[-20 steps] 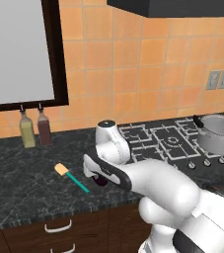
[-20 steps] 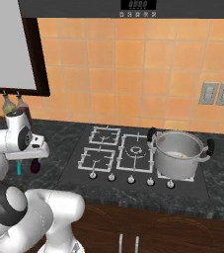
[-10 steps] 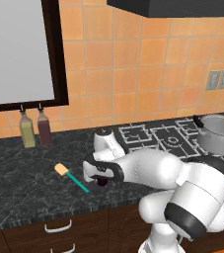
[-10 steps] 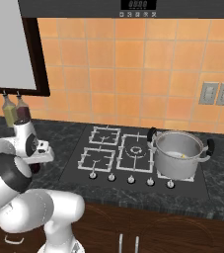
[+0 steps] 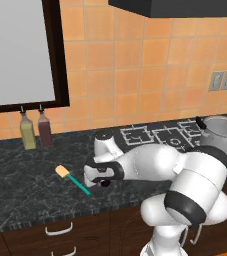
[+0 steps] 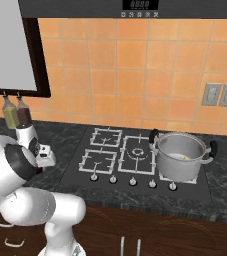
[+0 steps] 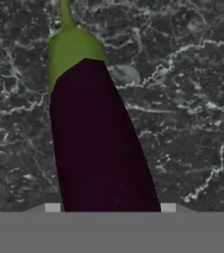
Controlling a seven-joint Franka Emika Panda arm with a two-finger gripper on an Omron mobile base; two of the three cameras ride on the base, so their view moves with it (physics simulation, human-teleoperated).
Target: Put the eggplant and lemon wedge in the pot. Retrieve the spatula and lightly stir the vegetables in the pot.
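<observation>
The step in hand looks like the grasp of the small, glossy, dark purple eggplant [image 7: 101, 143] with its green cap, which lies on the black speckled stone worktop [image 5: 20, 175] at the middle of the left base view, where only a dark sliver of it [image 5: 104, 183] peeks out under the hand. In the hand view it runs from the cap at upper left down to the bottom centre, between where the fingertips should stand. To do this well, I judge the jaws should close across the thick part of the body rather than the tapering cap end, squarely and gently, since the skin looks smooth and likely to slip; then lift straight up before swinging toward the round, shiny steel pot [image 6: 181, 155] with black side handles, at the right of the right base view on the hob.

The gripper [image 5: 101, 182] sits low over the eggplant, but I cannot tell how far apart its jaws stand or whether they have the eggplant yet: the fingertips are cut off at the bottom of the hand view and masked by the hand elsewhere. The slim spatula [image 5: 74, 181] with teal-green handle and tan head lies just left of the gripper. A yellowish fleck inside the pot is too small to name.
</observation>
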